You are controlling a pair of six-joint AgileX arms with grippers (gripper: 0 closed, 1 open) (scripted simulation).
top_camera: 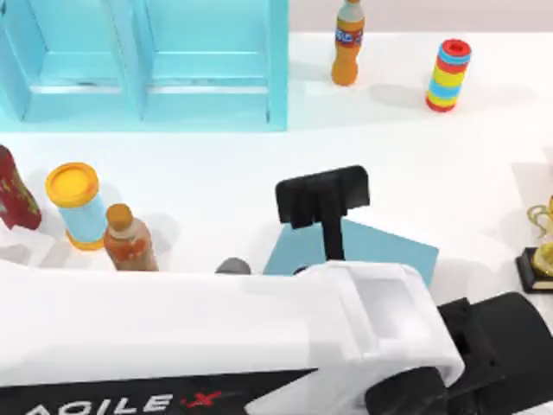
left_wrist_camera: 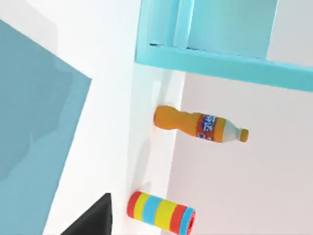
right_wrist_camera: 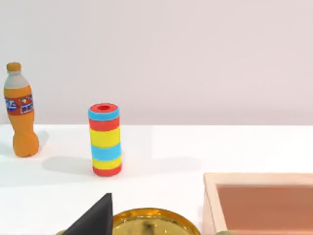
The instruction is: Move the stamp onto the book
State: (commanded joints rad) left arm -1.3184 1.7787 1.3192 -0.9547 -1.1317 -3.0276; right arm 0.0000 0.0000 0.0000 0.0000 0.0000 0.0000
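You have the book (top_camera: 380, 246) lying flat on the desk (top_camera: 449, 173), a little right of the middle and nearer the front edge than the back. Its cover is a plain teal-blue, bare of any title or mark, and it sits turned askew, so that its sides run at a slant to the desk's edges and one corner points toward the right edge. You can see its back part; the front part is hidden.

overhead top view, both wrist views share striped cylinder (right_wrist_camera: 104, 139)
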